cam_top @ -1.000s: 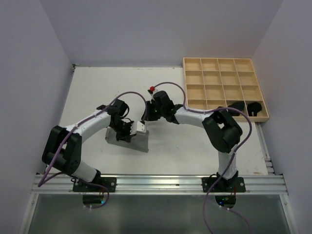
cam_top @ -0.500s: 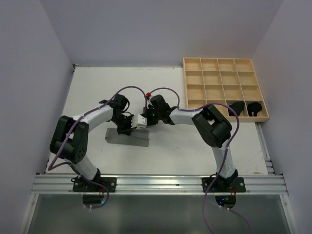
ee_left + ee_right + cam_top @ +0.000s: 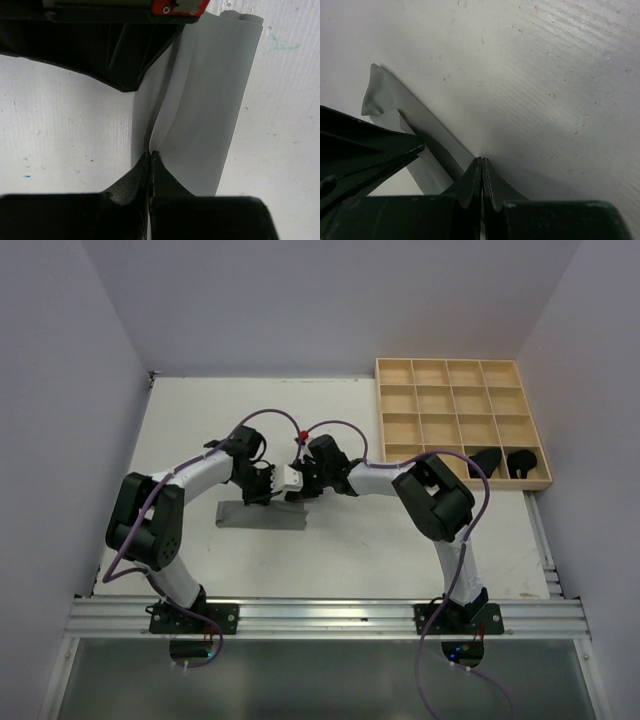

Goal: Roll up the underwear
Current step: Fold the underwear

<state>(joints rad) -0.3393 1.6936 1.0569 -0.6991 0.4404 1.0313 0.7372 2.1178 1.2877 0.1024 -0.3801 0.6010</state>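
Folded strip of grey underwear (image 3: 262, 517) laid on white table (image 3: 190, 430), a crease pinched by closed left gripper (image 3: 151, 155), right gripper (image 3: 481, 161) pressed closed at its far edge, hold unclear.

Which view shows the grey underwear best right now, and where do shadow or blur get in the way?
Top external: evenly lit and sharp, but the grey underwear is small and partly covered. Left wrist: best, cloth bright, creases crisp. Right wrist: dim, cloth mostly in shadow.

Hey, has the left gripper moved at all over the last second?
Yes. The left gripper, pinching the grey underwear, has shifted away from the metal rail, toward the back wall.
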